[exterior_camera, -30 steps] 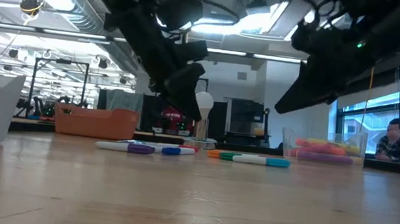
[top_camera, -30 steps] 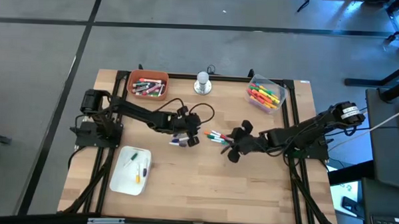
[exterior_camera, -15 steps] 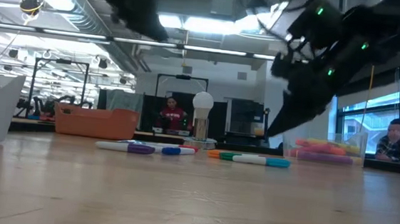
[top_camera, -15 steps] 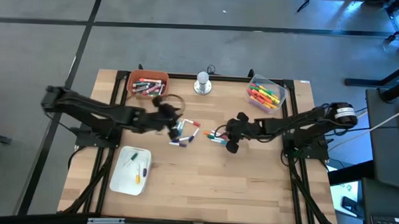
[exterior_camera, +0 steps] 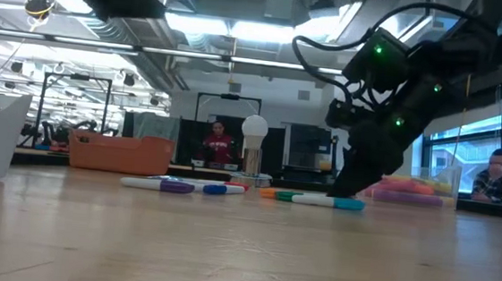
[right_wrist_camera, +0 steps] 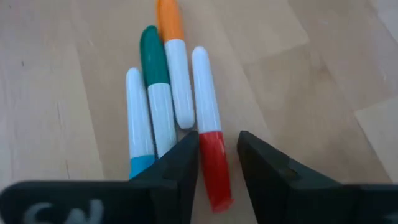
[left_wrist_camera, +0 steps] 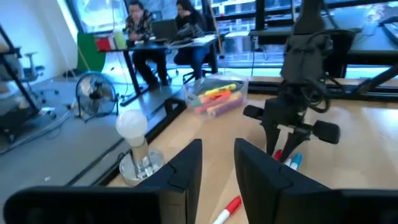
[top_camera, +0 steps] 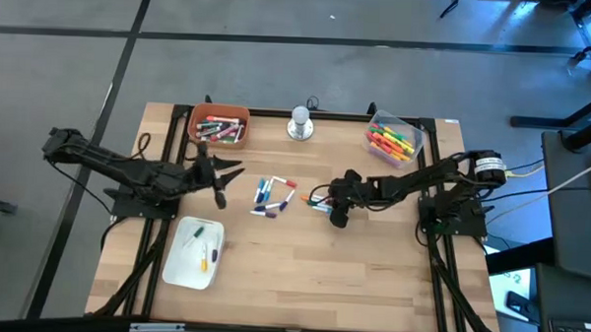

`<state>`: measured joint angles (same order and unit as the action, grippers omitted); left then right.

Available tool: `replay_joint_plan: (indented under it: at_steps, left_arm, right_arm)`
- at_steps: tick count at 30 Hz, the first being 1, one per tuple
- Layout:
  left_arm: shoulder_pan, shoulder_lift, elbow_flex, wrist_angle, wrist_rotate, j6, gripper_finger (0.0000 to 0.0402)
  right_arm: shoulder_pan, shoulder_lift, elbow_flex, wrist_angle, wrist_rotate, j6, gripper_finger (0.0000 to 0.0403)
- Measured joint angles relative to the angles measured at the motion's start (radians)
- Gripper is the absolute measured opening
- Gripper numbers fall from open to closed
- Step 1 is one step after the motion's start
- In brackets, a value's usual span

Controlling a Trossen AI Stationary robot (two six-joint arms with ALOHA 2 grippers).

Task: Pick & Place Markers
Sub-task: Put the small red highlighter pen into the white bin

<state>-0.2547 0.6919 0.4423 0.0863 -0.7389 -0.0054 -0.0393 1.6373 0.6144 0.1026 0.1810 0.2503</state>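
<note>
The right gripper point(right_wrist_camera: 216, 155) hung low over a red-capped marker point(right_wrist_camera: 209, 138), its fingers spread to either side of it, not yet pinching. Its wrist view showed this, and the three markers point(right_wrist_camera: 163, 99) lying just beside. From above, the left gripper point(top_camera: 216, 173) sat apart near the orange tray point(top_camera: 219, 125), fingers narrowly parted around nothing. More loose markers point(top_camera: 272, 195) lay mid-bench point(top_camera: 302, 275), with bare wood toward the near edge.
</note>
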Motion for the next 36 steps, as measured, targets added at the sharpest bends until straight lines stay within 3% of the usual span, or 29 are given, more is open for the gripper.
replay_joint_plan:
  at_steps: [6,12,19,22,27,36]
  left_arm:
    - [-0.07,-0.112,0.0,-0.027,-0.001,0.056,0.0083]
    - [-0.12,-0.181,0.0,-0.137,-0.031,0.066,0.0074]
    - [-0.125,-0.213,0.0,-0.366,-0.158,-0.044,0.007]
    - [-0.125,-0.213,0.0,-0.412,-0.163,-0.062,0.007]
    - [-0.125,-0.213,-0.003,-0.422,-0.116,-0.084,0.0069]
    - [-0.116,-0.256,-0.188,-0.185,-0.114,0.086,0.0066]
  right_arm:
    - [0.0,0.002,0.0,-0.008,-0.012,0.008,0.0045]
    - [0.0,0.002,-0.002,-0.007,-0.01,0.05,0.0043]
    - [0.018,-0.005,-0.004,0.04,0.057,0.081,0.0043]
    - [0.018,-0.01,-0.005,0.047,0.056,0.084,0.0043]
    - [0.018,-0.011,-0.005,0.059,0.056,0.085,0.0043]
    - [0.018,-0.013,-0.005,0.097,0.077,0.086,0.0043]
